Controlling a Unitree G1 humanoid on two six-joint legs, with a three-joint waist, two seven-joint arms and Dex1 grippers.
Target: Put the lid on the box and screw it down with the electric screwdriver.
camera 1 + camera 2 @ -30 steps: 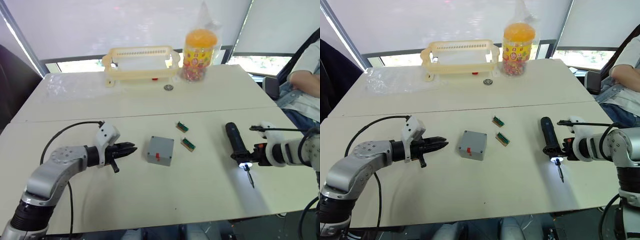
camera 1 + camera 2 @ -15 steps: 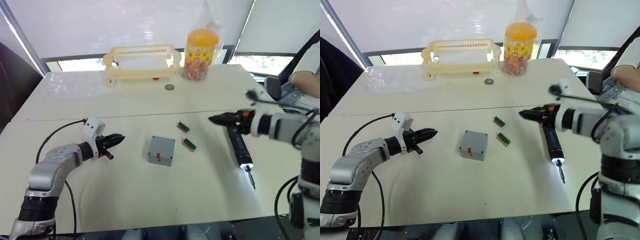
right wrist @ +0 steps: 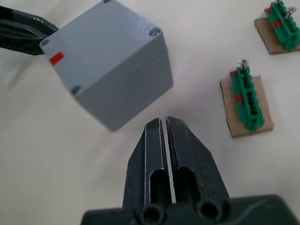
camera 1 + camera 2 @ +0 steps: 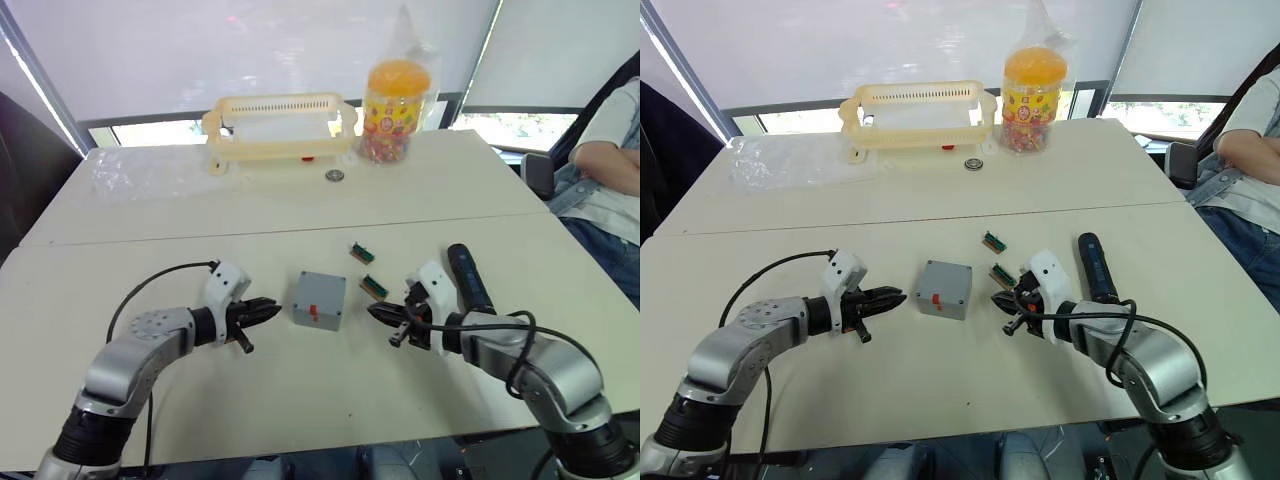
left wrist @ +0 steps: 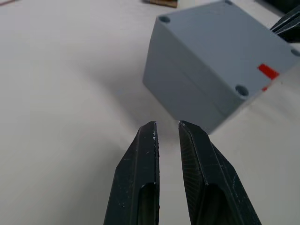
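The grey box [image 4: 320, 301] stands mid-table, and the lid [image 3: 103, 42], with corner holes and a red mark, sits on top of it above a seam. My left gripper [image 4: 270, 310] points at the box's left side from a short way off, its fingers a narrow gap apart with nothing between them. From the other side my right gripper [image 4: 378, 313] points at the box, shut and empty. The black electric screwdriver [image 4: 468, 280] lies on the table behind my right arm, which hides its tip.
Two green connector pieces [image 4: 374, 287] [image 4: 363, 251] lie just right of the box. A cream basket [image 4: 280, 125], a coin [image 4: 334, 175] and a yellow-lidded candy jar [image 4: 397, 110] stand at the back. A person's arm [image 4: 610, 150] shows at the far right.
My right gripper has left the screwdriver, swung over to the right of the box and shut. My left gripper drew back, then returned close to the box's left side.
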